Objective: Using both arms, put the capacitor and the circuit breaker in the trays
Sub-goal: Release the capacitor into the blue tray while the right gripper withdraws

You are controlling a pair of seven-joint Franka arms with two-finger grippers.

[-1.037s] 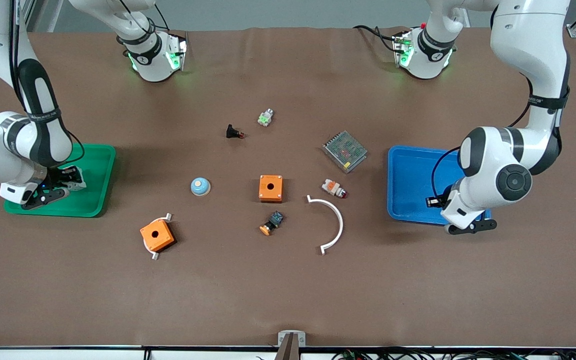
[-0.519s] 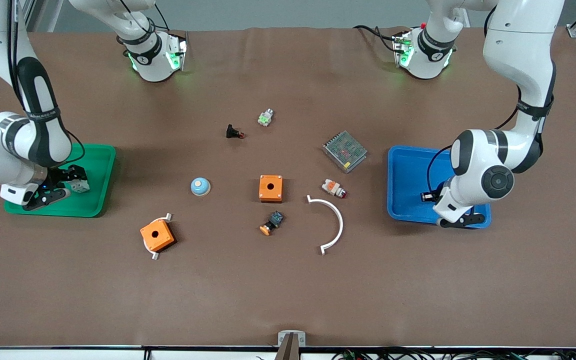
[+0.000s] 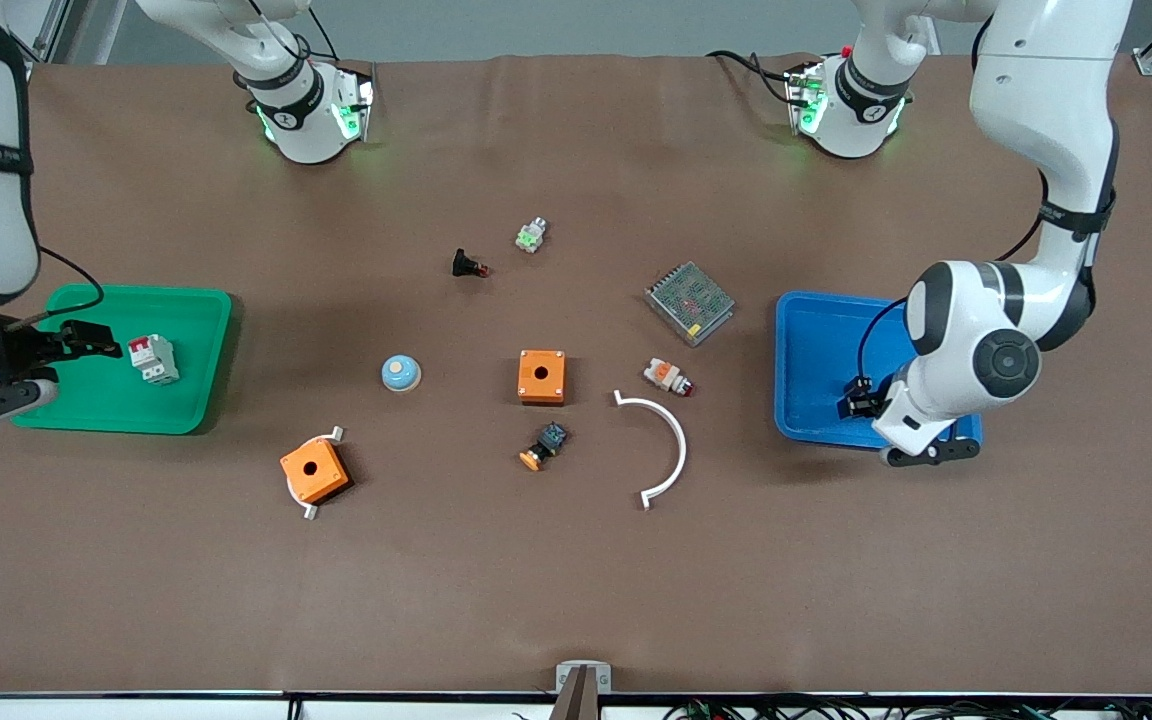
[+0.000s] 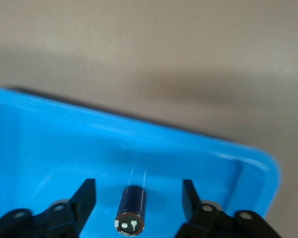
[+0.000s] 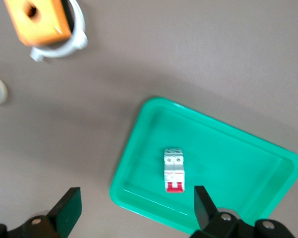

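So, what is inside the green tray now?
Only the circuit breaker lies in the green tray, red levers at one end. The right tool is open above it; nothing covers the tray floor.

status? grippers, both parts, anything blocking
Left gripper open over blue tray, capacitor lying in it. Right gripper open above green tray; circuit breaker lies inside. Nothing in the way.

Lighting: bright, even, from overhead. Shadows: soft, short, beside the green tray (image 3: 198, 300) and under the white arc (image 3: 673, 447). Glare: faint streaks on the blue tray (image 4: 49, 148) floor. Sharpness: front view crisp throughout; left wrist view soft and smeared, the capacitor (image 4: 132, 210) hazy; right wrist view mildly blurred.
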